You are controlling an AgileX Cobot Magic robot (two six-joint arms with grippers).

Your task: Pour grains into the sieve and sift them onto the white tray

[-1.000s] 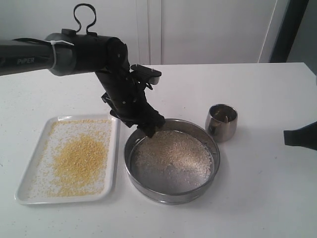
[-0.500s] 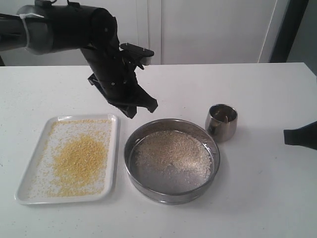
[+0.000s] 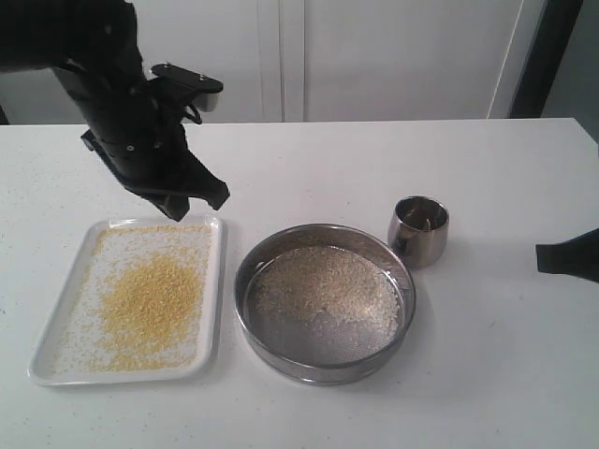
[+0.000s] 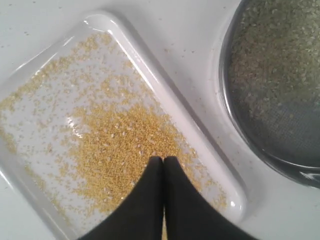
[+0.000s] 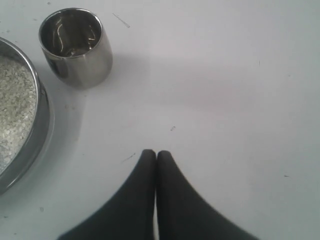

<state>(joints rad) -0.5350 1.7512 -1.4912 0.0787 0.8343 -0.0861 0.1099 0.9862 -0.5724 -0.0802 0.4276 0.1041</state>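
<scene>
The sieve [image 3: 325,367] stands on the table right of the white tray [image 3: 217,281], holding pale beige grains [image 3: 323,295]. Fine golden-yellow grains [image 3: 150,304] lie heaped in the tray. My left gripper [image 3: 198,204] hangs shut and empty above the tray's far right corner, apart from the sieve. In the left wrist view the shut left gripper [image 4: 163,159] hovers over the yellow grains [image 4: 120,145] in the tray [image 4: 165,95], with the sieve [image 4: 235,135] beside it. My right gripper [image 5: 155,153] is shut over bare table; only its dark tip [image 3: 566,257] shows at the exterior view's right edge.
A small steel cup [image 3: 418,230] stands upright just beyond the sieve's right side; the right wrist view shows the cup [image 5: 76,46] looking empty, next to the sieve's rim [image 5: 37,130]. A few stray grains dot the white table [image 3: 505,355].
My left arm has lifted off the sieve's far rim and swung left, now hanging over the tray's far right corner. The sieve, cup and right gripper have stayed put.
</scene>
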